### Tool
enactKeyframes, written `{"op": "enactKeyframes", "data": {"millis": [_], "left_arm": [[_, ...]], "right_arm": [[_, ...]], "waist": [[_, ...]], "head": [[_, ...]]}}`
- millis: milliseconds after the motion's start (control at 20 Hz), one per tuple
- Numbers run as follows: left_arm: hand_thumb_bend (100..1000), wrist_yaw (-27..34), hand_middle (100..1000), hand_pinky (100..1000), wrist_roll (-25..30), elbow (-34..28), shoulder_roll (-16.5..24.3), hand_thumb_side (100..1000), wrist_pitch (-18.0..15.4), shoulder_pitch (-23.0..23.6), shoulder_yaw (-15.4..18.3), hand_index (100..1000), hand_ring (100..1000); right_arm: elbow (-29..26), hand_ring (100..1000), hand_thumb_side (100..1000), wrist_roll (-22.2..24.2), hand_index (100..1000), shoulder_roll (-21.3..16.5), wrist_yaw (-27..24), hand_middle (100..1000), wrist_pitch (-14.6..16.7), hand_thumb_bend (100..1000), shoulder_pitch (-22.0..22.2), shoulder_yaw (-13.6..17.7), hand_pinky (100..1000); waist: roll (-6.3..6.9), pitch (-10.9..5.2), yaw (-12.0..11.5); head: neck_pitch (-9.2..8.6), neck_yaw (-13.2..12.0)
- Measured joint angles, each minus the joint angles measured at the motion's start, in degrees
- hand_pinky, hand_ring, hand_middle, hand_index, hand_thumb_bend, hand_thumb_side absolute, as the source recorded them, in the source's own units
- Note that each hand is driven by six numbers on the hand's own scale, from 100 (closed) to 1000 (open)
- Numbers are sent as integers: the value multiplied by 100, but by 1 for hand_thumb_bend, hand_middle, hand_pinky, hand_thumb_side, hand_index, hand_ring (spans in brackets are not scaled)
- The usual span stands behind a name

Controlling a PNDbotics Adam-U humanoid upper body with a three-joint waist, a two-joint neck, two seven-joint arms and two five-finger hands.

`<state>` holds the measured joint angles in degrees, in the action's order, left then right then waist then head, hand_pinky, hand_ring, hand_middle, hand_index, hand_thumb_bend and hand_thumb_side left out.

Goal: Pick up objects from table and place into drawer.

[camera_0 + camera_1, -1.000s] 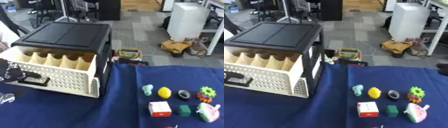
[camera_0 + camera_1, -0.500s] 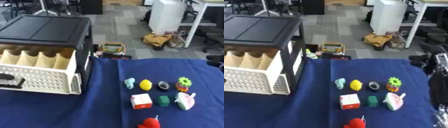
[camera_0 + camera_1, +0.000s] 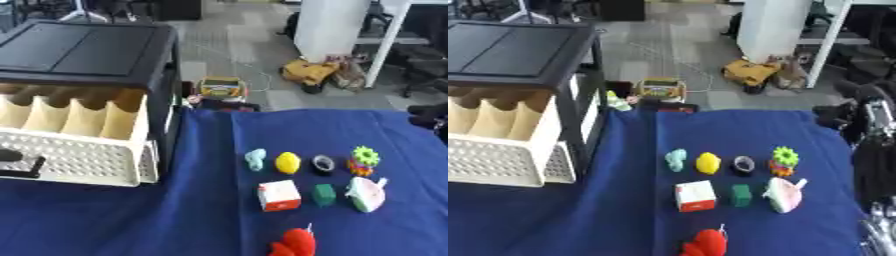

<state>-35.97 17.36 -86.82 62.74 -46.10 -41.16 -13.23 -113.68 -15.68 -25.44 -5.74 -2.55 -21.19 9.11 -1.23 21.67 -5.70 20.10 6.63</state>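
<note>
The black cabinet stands at the left with its white perforated drawer pulled out, cream dividers showing inside. On the blue cloth lie a teal piece, a yellow lemon shape, a black ring, a green and orange gear, a white and red box, a green block, a white and pink piece and a red piece. My right arm runs down the right edge, with my right hand partly in frame at the upper right edge, apart from the objects.
The blue table's far edge borders a floor with a yellow toy, a small box and a white pillar. The drawer's black handle sticks out at the left edge.
The camera has swung right, so the cabinet slid left in the picture. My left hand, at the drawer handle one second ago, is out of sight but for a fingertip still at the handle. My right arm has appeared at the right edge.
</note>
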Motion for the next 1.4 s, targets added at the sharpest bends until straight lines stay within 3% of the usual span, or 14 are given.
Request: {"op": "enactKeyframes", "data": {"millis": [500, 850, 1400], "left_arm": [[100, -614, 100, 100, -268, -241, 182, 1000, -267, 150, 33, 1000, 100], [100, -1110, 100, 100, -584, -384, 231, 1000, -476, 199, 73, 1000, 100], [100, -1546, 100, 100, -1320, -390, 278, 1000, -531, 297, 105, 1000, 100]], "right_arm": [[0, 716, 1000, -1, 853, -7, 3, 448, 5, 100, 0, 0, 732], [0, 716, 1000, 2, 853, -8, 3, 449, 8, 100, 1, 0, 732], [0, 717, 1000, 3, 853, -8, 4, 449, 9, 100, 2, 0, 733]], "waist": [[-2, 33, 4], [-18, 33, -14], [-32, 33, -30]], "head": [[147, -284], [149, -382], [230, -885]]}}
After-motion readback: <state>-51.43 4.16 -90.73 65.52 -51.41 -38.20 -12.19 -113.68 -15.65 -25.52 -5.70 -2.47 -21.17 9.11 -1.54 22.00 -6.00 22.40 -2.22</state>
